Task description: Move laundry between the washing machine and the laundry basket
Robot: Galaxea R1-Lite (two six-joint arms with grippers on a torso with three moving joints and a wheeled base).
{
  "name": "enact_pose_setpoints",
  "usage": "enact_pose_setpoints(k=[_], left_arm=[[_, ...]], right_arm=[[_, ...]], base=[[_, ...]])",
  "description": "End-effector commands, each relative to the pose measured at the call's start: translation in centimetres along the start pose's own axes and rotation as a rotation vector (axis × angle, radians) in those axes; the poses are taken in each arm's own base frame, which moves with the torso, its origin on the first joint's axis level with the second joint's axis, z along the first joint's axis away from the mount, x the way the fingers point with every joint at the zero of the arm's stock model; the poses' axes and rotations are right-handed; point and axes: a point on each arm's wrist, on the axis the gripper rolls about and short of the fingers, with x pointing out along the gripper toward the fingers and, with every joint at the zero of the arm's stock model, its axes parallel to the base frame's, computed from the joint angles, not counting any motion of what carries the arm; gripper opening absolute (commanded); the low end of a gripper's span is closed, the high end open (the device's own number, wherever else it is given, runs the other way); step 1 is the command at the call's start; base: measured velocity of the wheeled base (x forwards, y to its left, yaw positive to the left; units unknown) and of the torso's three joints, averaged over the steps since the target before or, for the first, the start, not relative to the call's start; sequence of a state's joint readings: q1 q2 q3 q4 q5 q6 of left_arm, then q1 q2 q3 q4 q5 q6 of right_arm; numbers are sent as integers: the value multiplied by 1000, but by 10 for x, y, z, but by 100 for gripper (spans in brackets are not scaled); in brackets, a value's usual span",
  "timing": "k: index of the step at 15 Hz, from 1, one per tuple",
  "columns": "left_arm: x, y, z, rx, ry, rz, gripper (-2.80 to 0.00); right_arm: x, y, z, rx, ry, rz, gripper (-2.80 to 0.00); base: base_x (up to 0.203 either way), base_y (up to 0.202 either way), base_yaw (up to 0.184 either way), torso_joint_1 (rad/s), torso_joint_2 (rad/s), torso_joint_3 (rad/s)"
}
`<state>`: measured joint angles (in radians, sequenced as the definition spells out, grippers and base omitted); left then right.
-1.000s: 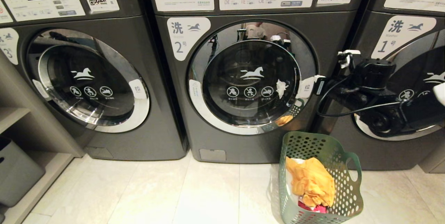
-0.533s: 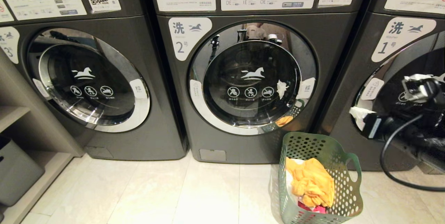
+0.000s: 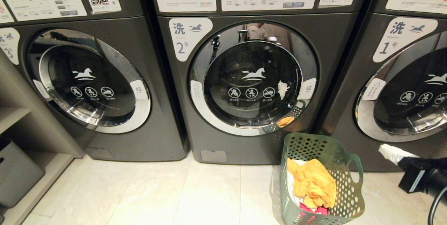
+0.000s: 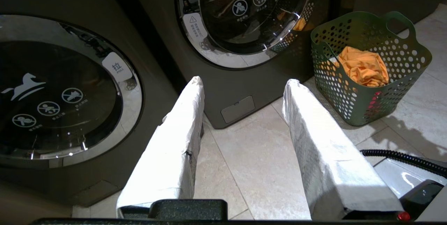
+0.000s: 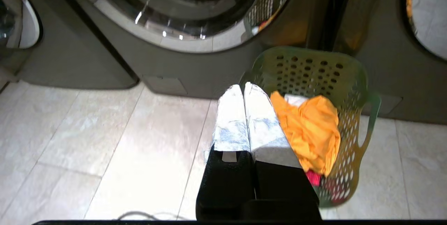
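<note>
Green round-holed plastic laundry basket with orange-yellow cloth lies directly ahead of right gripper, jaws together, empty; nearer arm. Left gripper jaws apart, empty.

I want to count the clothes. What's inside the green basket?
Inside the laundry basket an orange-yellow garment lies on top. A bit of red-pink cloth peeks out under it, and some white cloth shows behind. Anything deeper is covered.
</note>
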<state>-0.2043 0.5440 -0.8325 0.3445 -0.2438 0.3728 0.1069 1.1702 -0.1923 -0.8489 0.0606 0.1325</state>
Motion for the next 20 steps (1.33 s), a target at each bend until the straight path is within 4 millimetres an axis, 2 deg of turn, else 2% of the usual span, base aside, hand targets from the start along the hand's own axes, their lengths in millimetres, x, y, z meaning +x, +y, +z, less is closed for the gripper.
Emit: enact_pose_setpoints(k=[1,3,5,7,9,10,11,14,18,20], left_arm=[[0,-2,-5,-1,11,0,-280],[-1,-4,-11,-3,25,23,-280],[-2,-6,-16,-5,33,30,-280],[-5,-9,-23,-5,35,35,-280],[-8,-13,-30,-24,39,44,-280],[-9,-14,-33,-36,47,55,-280],[-10,-15,-36,-52,51,71,-280],[-17,-20,-48,-113,54,118,-280],[-21,-26,-68,-128,102,234,-280],[-19,-31,-83,-149,138,249,-280]], right_arm=[[-15,-1,-15,-6,21,-2,-280],[-33,-3,-36,-32,67,-4,-280],[-50,-3,-44,-48,92,-4,-280],[-77,-2,-54,-56,107,-3,-280],[-99,-4,-72,-77,181,-34,-280],[-106,-6,-86,-77,296,-68,-280],[-112,-7,-92,-78,332,-76,-280],[-117,-6,-93,-87,314,-47,-280],[-134,-6,-96,-124,133,-27,-280],[-134,-7,-98,-162,139,-36,-280]], base=[[0,0,0,0,0,0],[0,0,0,0,0,0],[0,0,0,0,0,0],[0,0,0,0,0,0],[0,0,0,0,0,0],[0,0,0,0,0,0],[0,0,0,0,0,0],[0,0,0,0,0,0],[0,0,0,0,0,0],[0,0,0,0,0,0]])
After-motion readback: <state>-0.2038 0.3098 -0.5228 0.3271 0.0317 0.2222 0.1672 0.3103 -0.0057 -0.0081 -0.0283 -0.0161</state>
